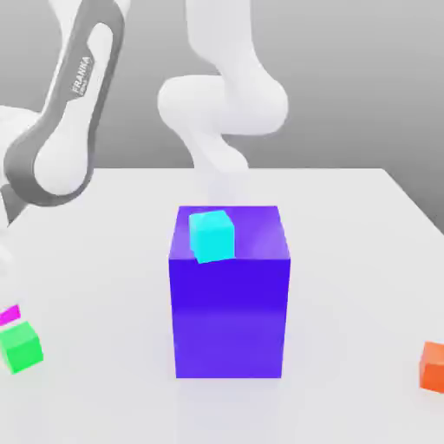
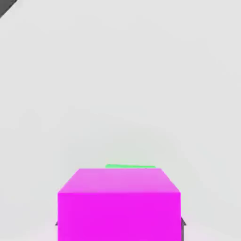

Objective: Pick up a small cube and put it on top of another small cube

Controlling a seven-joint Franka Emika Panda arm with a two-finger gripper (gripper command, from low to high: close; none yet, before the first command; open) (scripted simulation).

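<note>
The pincer [image 2: 120, 231] is closed on the small pink cube [image 2: 119, 216], with a dark bit of finger [image 2: 183, 228] showing against either side of it. The gap between the fingers is just the cube's own width. In the exterior view the pink cube is at the left edge, cut off by the frame, so I can't tell whether it is clear of the tabletop [image 1: 347, 286].

Next out from the pincer is the green cube [image 1: 21, 348]. The hand view has it mostly hidden behind the pink one, with a thin green strip peeking past its edge. In the exterior view the green cube sits just beside the pink one and a little lower in the picture; whether the two touch, I can't say.

Farther from the pincer, toward the exterior view's right, the big blue-purple block [image 1: 229, 316] stands upright on the tabletop, well apart from the green cube. On its top face rests a small cyan cube [image 1: 212, 236], turned slightly askew to the block and close to the edge facing the camera.

Farthest across from the pincer is an orange cube [image 1: 433, 368] on the tabletop, partly cut off by the exterior view's right edge.

The arm [image 1: 74, 113], white with grey trim and marked FRANKA, reaches down at the exterior view's left, above the pincer's end of the tabletop.
</note>
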